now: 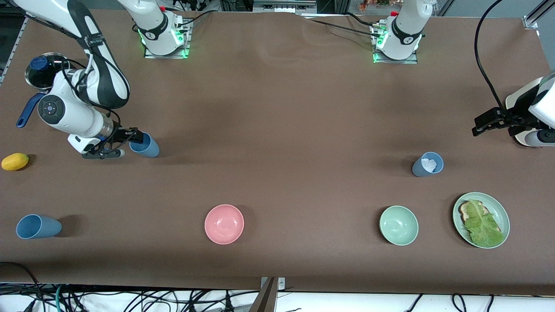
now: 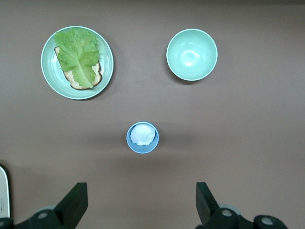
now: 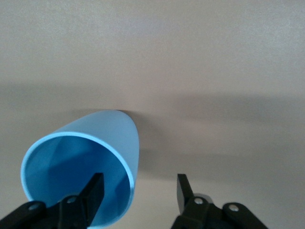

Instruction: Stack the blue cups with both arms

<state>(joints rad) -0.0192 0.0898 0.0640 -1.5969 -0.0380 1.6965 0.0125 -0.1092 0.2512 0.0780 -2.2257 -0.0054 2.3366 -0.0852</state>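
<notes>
A sky blue cup (image 1: pixel 147 147) (image 3: pixel 86 167) stands toward the right arm's end of the table. My right gripper (image 1: pixel 129 143) (image 3: pixel 139 177) is open at its rim, one finger inside the cup and the other outside, with the cup's wall between them. A second blue cup (image 1: pixel 38 226) stands nearer the front camera. A greyer blue cup (image 1: pixel 428 164) (image 2: pixel 143 137) with something white inside stands toward the left arm's end. My left gripper (image 1: pixel 482 123) (image 2: pixel 141 187) hangs open over the table beside that cup, holding nothing.
A pink bowl (image 1: pixel 224 224), a pale green bowl (image 1: pixel 399 225) (image 2: pixel 191 54) and a green plate (image 1: pixel 501 210) (image 2: pixel 108 62) with bread and lettuce lie near the front edge. A yellow fruit (image 1: pixel 15 161) and a metal pot (image 1: pixel 43 69) sit by the right arm.
</notes>
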